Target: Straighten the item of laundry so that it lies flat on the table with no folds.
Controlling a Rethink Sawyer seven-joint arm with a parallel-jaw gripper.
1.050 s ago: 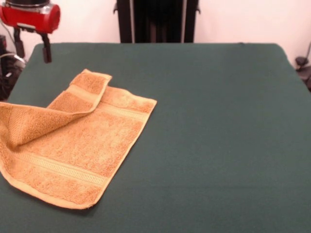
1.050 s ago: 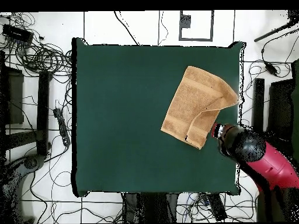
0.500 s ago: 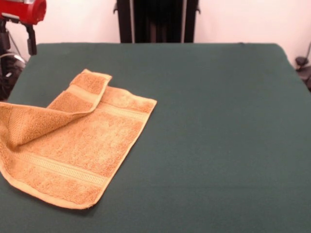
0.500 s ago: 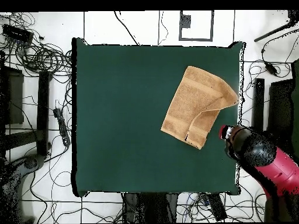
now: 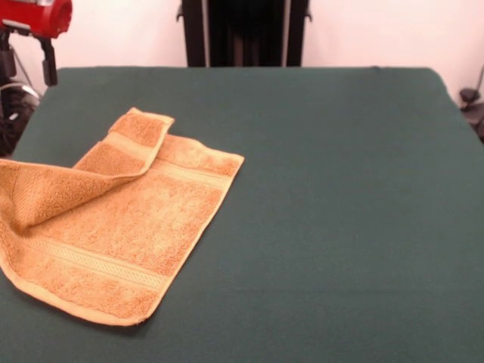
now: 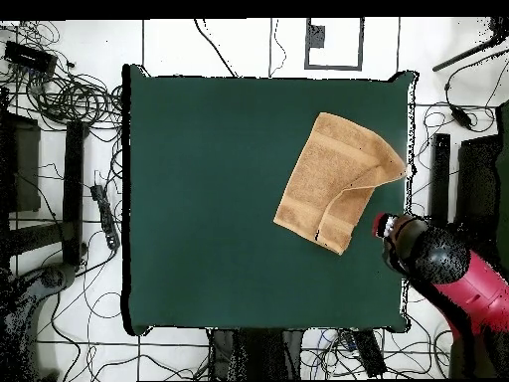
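The golden-orange item of laundry [image 5: 128, 227] lies on the left part of the green table [image 5: 340, 189]. One corner is folded back over it as a raised flap [image 5: 68, 178], with a paler band showing near the front end. In the overhead view the item of laundry [image 6: 333, 179] sits near the table's [image 6: 199, 199] right edge, its fold on the lower right side. My gripper [image 5: 27, 69] hangs open and empty above the table's far left corner, apart from the towel. From overhead, the gripper [image 6: 383, 227] is just off the towel's lower right corner.
Tangled cables [image 6: 70, 95] cover the floor around the table. Black stands [image 6: 477, 179] are beside the table's right edge in the overhead view. A wide stretch of bare green cloth [image 5: 355, 249] extends to the right of the towel.
The gripper moved up and outward toward the table's corner, away from the towel, then held still. The towel has not changed.
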